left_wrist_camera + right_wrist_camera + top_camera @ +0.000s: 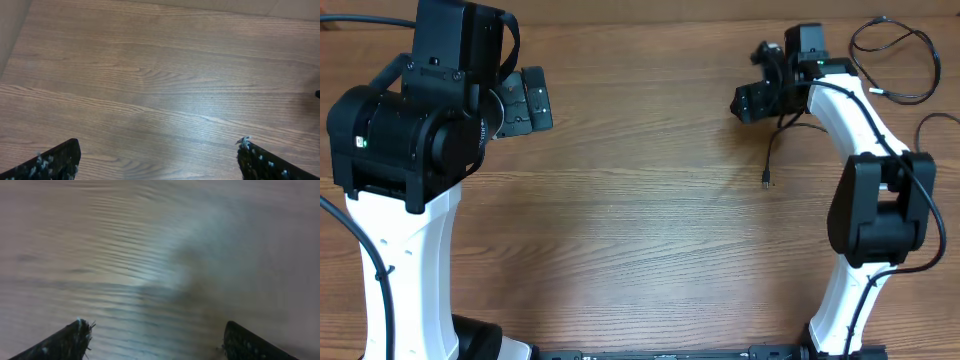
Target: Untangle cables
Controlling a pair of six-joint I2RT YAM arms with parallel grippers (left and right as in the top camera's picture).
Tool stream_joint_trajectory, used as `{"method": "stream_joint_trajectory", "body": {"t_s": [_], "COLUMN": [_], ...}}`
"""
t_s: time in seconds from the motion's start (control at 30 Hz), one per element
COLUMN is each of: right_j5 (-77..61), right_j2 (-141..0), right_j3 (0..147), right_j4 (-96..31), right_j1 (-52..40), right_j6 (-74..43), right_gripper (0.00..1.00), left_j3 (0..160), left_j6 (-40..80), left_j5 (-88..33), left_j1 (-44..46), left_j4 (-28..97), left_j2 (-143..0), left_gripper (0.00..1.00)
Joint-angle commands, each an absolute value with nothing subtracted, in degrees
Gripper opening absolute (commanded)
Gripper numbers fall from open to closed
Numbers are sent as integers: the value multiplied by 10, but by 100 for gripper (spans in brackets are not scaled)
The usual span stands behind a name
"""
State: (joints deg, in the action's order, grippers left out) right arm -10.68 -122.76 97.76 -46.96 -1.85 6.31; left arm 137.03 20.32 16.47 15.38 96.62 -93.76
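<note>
Overhead view: both arms over a wooden table (640, 230), left arm at the left edge, right arm at the right edge.
Cables, overhead only: neither wrist camera shows them. They lie as two separate cords on the right side of the table, not bundled.
Looped cord (895, 60): an open loop at the far right corner, beyond the right arm and apart from its gripper.
Trailing cord (778, 145): comes out from under the right arm's wrist and curves toward the table's middle. It ends in a small plug (767, 181) lying on bare wood.
Left gripper (542, 100): far left, well apart from both cords. The left wrist view (159, 144) shows its fingers (55, 160) spread wide, with only wood grain between them.
Right gripper (752, 80): just beside the upper stretch of the trailing cord. From above I cannot tell whether they touch.
Right wrist view: blurred. The gripper (156, 326) has its fingers (65, 342) apart, with bare table (125, 240) between them and no cord in the gap.
Left wrist view only: sharp wood grain (150, 75) and a dark speck at the right edge, too small to tell what it is.
</note>
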Motion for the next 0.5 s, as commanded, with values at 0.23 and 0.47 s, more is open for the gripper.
{"method": "stream_joint_trajectory", "body": {"t_s": [0.23, 0.47], "right_j5": [-57, 37], "right_j2": [-1228, -1230], "right_j3": [978, 977], "right_j4": [-531, -621], "right_j1": [-17, -13], "right_j6": [-334, -391], "right_gripper": [86, 97], "left_j3": [1378, 1378], "left_j6": [179, 177], "left_j5": [169, 169], "left_j1": [154, 154], "left_j4": [968, 968], "left_j2": [-931, -931], "left_gripper": [100, 100]}}
